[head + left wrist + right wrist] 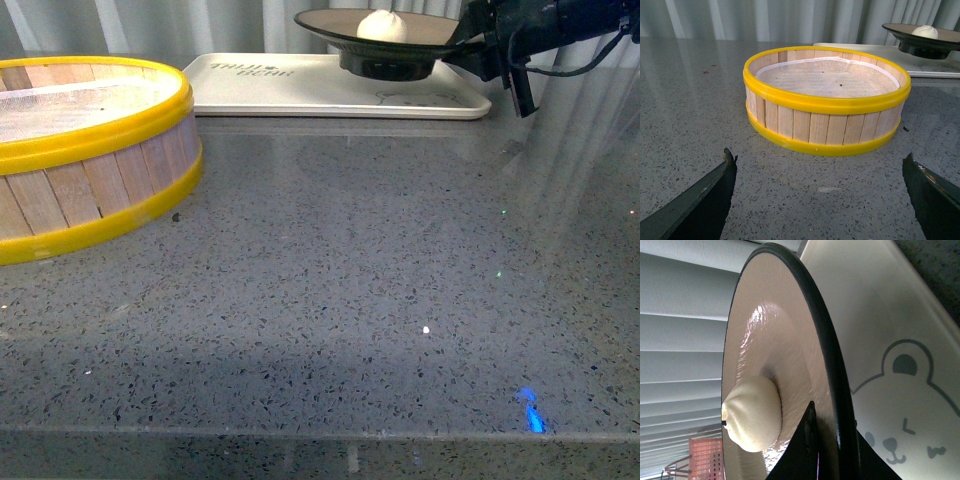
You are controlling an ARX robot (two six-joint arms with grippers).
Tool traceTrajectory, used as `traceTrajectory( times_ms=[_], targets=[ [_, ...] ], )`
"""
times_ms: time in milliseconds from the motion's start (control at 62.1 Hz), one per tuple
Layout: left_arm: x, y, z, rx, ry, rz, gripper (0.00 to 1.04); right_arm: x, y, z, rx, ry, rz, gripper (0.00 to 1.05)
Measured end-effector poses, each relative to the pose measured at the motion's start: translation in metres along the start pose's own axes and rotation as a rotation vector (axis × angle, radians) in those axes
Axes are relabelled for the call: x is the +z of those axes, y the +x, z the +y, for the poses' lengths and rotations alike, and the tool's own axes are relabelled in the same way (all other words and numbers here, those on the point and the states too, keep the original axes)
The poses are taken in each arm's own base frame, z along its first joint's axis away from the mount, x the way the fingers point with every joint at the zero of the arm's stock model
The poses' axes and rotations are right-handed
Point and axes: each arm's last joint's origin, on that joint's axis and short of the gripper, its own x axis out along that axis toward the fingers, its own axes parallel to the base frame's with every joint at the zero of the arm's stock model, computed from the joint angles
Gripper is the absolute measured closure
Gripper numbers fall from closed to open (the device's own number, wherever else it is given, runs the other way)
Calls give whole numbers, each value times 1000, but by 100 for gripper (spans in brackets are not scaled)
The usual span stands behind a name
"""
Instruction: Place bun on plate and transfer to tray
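Observation:
The white bun sits on the tan plate with a black rim and foot. My right gripper is shut on the plate's right rim and holds it over the right part of the cream tray; the foot looks at or just above the tray. In the right wrist view the bun lies on the plate, my gripper clamps the rim, and the tray with a bear drawing lies beneath. My left gripper is open and empty above the counter, in front of the steamer basket.
A yellow-rimmed wooden steamer basket stands at the left of the grey speckled counter; it also shows in the left wrist view. Pale curtains hang behind the tray. The counter's front edge runs along the bottom of the front view.

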Motion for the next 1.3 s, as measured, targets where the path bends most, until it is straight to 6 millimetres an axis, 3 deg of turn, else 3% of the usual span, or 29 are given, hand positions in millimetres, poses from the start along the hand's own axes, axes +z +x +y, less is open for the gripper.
traceTrajectory(
  times_ms=[209,692,1063,1304],
  targets=[
    [0,0,0,0,0,0,7,-2,-3,-11,-31,11,0,102],
    [0,0,0,0,0,0,7,-10,-9,-7,-45,5,-3,102],
    [0,0,0,0,0,0,7,-1,-13,2,-52,-5,-19,102],
    [0,0,0,0,0,0,7,2,-6,-4,-77,6,-11,102]
  ],
)
